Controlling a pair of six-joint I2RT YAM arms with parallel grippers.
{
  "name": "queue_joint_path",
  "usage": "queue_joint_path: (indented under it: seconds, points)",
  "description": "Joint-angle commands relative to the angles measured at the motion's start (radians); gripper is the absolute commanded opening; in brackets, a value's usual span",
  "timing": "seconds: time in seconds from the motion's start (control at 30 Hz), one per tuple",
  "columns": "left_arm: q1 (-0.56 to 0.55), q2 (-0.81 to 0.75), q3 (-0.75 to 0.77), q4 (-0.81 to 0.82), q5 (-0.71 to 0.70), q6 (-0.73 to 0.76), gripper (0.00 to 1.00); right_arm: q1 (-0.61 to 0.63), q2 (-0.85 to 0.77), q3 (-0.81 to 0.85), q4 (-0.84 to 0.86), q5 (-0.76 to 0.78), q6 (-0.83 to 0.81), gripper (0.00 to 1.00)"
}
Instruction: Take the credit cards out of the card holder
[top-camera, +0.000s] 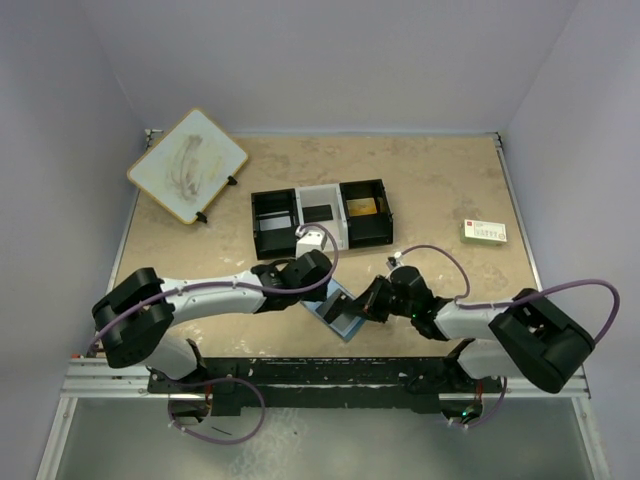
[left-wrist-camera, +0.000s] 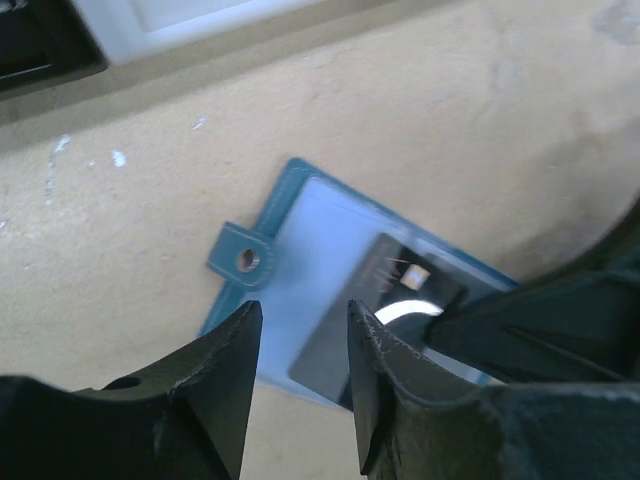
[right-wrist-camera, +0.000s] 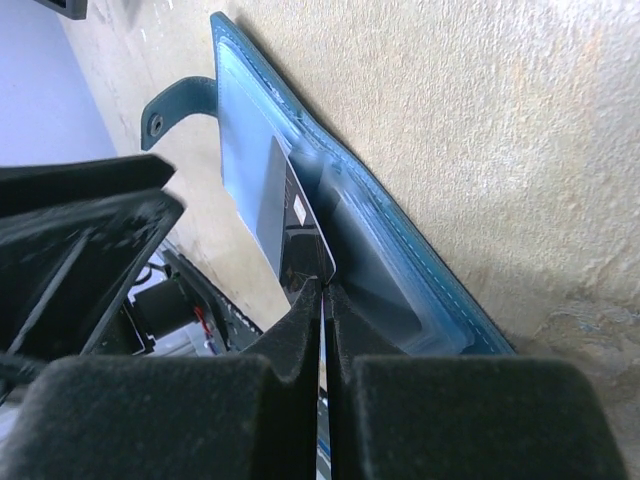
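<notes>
The blue card holder (top-camera: 338, 308) lies open on the table between my two grippers. In the left wrist view its pale blue inside (left-wrist-camera: 305, 250) and snap tab (left-wrist-camera: 243, 260) show. A dark credit card (left-wrist-camera: 385, 300) sticks partway out of its pocket. My right gripper (right-wrist-camera: 323, 290) is shut on that card's edge (right-wrist-camera: 290, 215), right at the card holder (right-wrist-camera: 400, 250); in the top view it (top-camera: 368, 300) is at the holder's right side. My left gripper (left-wrist-camera: 300, 320) is open and empty, its fingertips over the holder's near left edge (top-camera: 318, 283). I cannot tell if they touch it.
A black-and-white three-compartment tray (top-camera: 320, 215) stands just behind the holder. A white card with green and red print (top-camera: 484, 232) lies at the right. A tilted white board (top-camera: 188, 165) sits at the back left. The table's near edge is close below the grippers.
</notes>
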Motion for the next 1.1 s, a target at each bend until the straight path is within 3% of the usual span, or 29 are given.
queue_joint_path:
  seconds: [0.0, 0.23, 0.4, 0.53, 0.83, 1.07]
  points:
    - [-0.042, -0.054, 0.064, 0.029, 0.004, 0.003, 0.38, -0.005, 0.027, 0.001, 0.003, 0.009, -0.003, 0.0]
    - [-0.066, 0.04, 0.047, 0.095, 0.075, 0.012, 0.35, -0.005, 0.059, -0.001, 0.042, 0.004, 0.003, 0.0]
    - [-0.072, 0.108, 0.065, -0.016, -0.078, -0.022, 0.29, -0.005, 0.072, -0.012, 0.076, 0.023, 0.022, 0.0]
    - [-0.071, 0.121, 0.069, -0.038, -0.119, -0.024, 0.26, -0.005, 0.077, -0.021, 0.099, 0.029, 0.041, 0.01]
    - [-0.071, 0.131, 0.063, -0.025, -0.095, -0.03, 0.21, -0.003, 0.13, -0.028, 0.233, 0.047, 0.068, 0.19]
    - [-0.072, 0.133, 0.057, -0.014, -0.075, -0.033, 0.19, 0.017, 0.184, -0.006, 0.302, 0.038, 0.084, 0.22]
